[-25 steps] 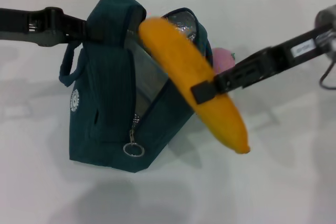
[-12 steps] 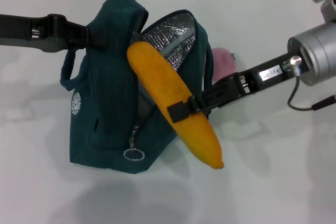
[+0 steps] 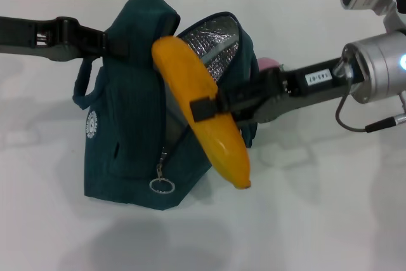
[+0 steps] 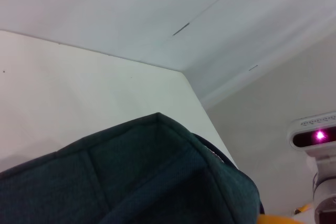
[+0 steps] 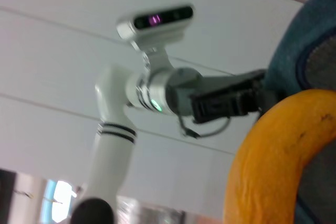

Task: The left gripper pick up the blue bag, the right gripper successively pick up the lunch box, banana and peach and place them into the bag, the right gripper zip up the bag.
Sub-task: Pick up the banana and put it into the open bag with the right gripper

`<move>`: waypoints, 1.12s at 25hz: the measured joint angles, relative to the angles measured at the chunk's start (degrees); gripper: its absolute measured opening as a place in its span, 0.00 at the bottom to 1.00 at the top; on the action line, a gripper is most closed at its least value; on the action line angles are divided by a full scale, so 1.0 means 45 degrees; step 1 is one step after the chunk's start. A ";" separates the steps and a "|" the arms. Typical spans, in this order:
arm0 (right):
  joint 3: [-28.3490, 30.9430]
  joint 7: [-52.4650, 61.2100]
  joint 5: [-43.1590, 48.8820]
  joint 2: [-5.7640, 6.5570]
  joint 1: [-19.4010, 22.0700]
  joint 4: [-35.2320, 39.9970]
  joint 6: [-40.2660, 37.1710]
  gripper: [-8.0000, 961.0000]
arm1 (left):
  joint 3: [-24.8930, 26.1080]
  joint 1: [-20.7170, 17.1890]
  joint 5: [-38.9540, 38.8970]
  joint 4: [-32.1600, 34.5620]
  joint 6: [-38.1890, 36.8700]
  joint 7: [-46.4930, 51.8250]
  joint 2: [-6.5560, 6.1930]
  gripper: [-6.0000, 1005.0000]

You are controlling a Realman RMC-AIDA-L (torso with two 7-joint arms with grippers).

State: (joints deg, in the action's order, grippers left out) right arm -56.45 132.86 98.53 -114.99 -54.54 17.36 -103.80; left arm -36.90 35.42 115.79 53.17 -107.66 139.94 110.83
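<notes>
Swinging left, the right gripper (image 3: 209,107), clamped on the banana (image 3: 202,113), now has its far tip at the bag (image 3: 130,125) mouth; left gripper (image 3: 104,41) pinches the bag's top open

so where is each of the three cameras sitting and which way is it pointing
Head view: on the robot's head, looking forward and down at the table; shows the left gripper holding the blue bag and the right gripper clamping the banana.
Left wrist view: on the left arm, looking over the bag's top toward the wall; no own fingers visible.
Right wrist view: on the right arm, looking up past the banana at the robot's left wrist camera and left arm.
Shared: bag and banana appear in all three.
</notes>
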 joint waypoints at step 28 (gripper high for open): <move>-0.0032 0.1658 -0.1086 -0.0227 0.0742 -0.1884 0.0639 0.46 | -0.0004 -0.0001 0.0023 0.0001 0.0028 -0.0231 0.0020 0.04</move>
State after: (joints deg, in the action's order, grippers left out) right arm -56.59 140.32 93.64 -116.01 -51.20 8.89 -100.92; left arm -36.91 35.42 115.89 53.17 -107.54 138.90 110.92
